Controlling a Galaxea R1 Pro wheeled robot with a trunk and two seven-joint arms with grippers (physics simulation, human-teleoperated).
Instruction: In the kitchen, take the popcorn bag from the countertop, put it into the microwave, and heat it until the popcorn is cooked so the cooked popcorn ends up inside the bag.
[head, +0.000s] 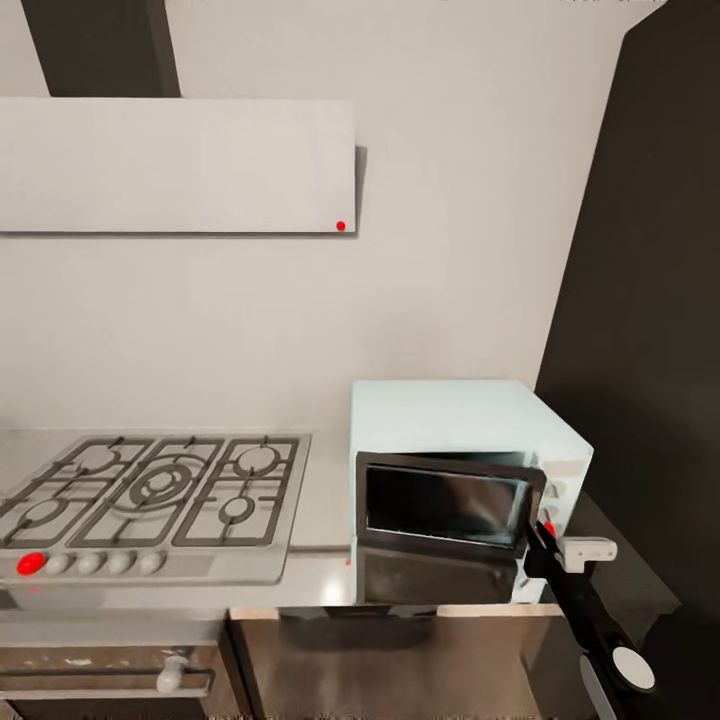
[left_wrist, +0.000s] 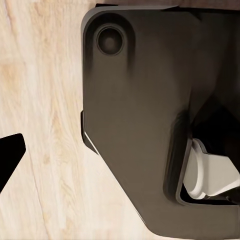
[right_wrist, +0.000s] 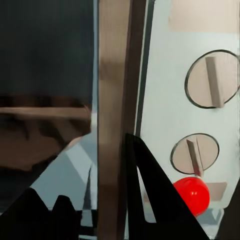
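The mint-blue microwave (head: 455, 420) stands on the steel countertop (head: 322, 505), right of the hob. Its dark glass door (head: 440, 500) stands slightly ajar, with the right edge swung out. My right gripper (head: 546, 532) is at that edge beside the red light (head: 549, 527). In the right wrist view the gripper (right_wrist: 87, 167) is open, its dark fingers (right_wrist: 150, 200) astride the door's edge (right_wrist: 114, 100), with two knobs (right_wrist: 212, 80) and the red light (right_wrist: 191, 194) beyond. One black left fingertip (left_wrist: 11, 152) hangs over the floor. The popcorn bag and popcorn are out of view.
A steel gas hob (head: 150, 495) with a red knob (head: 31, 563) lies left of the microwave, under a grey hood (head: 175, 165). A built-in oven (head: 110, 680) sits below it. A tall dark cabinet (head: 640, 300) rises at the right. My dark base (left_wrist: 140, 125) stands on wood flooring (left_wrist: 40, 100).
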